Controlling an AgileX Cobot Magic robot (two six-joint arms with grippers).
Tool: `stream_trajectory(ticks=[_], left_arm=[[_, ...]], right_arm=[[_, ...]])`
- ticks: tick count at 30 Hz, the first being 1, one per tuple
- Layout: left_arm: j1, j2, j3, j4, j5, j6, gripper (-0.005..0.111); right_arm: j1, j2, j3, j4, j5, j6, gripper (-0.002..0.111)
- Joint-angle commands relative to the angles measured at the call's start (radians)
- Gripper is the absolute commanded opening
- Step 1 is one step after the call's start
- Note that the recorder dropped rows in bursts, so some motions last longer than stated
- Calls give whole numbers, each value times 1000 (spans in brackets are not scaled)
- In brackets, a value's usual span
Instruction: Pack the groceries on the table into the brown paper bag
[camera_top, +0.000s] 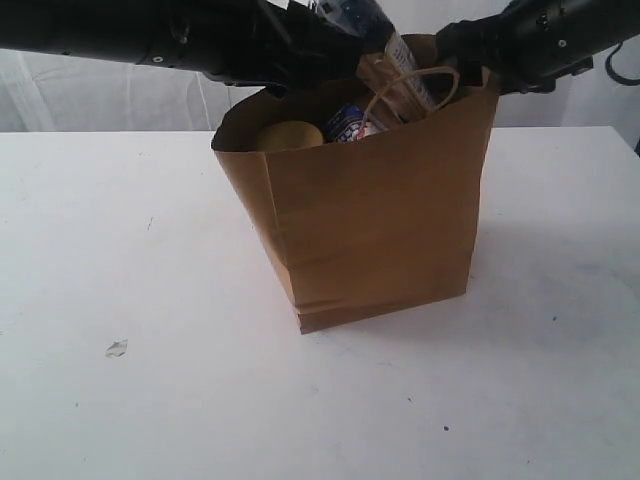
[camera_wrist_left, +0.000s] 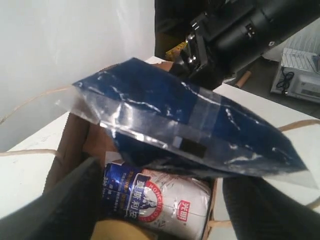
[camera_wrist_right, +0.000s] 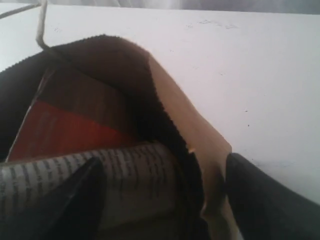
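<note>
On my exterior feed the brown paper bag stands upright in the middle of the table, with both arms over its mouth. The spaghetti packet is in the bag, its long axis steep and leaning. Its dark-blue end pokes out above the rim and tips toward the left arm's side, while the lower part drops behind the handle loop. Beside it inside I see the blue-white carton and the yellow-lidded jar (only its top shows).

The left gripper has its fingers spread wide. The packet's blue end lies crosswise beyond them, above the carton, and nothing is pinched. The right gripper is spread too, with one finger inside by the packet's printed body and the other outside the bag's rim. A red-and-brown box lies behind the packet.
</note>
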Motion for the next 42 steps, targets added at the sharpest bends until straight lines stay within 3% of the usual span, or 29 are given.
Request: stream_trajectory(ticks=[1, 3, 8, 11, 17, 25, 32, 36, 37, 39, 42], left_arm=[[2, -16, -8, -21, -3, -8, 70], [2, -16, -8, -21, -3, -8, 70], [2, -16, -8, -19, 8, -8, 70], [2, -16, -8, -19, 8, -8, 70], [2, -16, -8, -19, 8, -10, 70], [2, -18, -8, -19, 13, -10, 70], [2, -29, -8, 9, 130, -19, 70], [2, -41, -8, 221, 209, -190, 70], [2, -49, -8, 373, 238, -304, 70], [2, -62, -8, 527, 261, -420, 70], [2, -81, -8, 565, 274, -459, 70]], right_arm=[[14, 23, -13, -4, -17, -18, 63], [14, 25, -13, -24, -25, -18, 60], [14, 25, -13, -26, -33, -11, 30], [13, 25, -13, -28, -34, -11, 18], [13, 25, -13, -86, -34, -9, 5], [13, 21, -13, -171, -32, 16, 4], [13, 3, -13, -171, -32, 16, 4], [13, 0, -13, -171, -30, 16, 4], [13, 0, -13, -171, -30, 16, 4], [13, 0, -13, -171, -30, 16, 4], [13, 0, -13, -171, -30, 16, 4]])
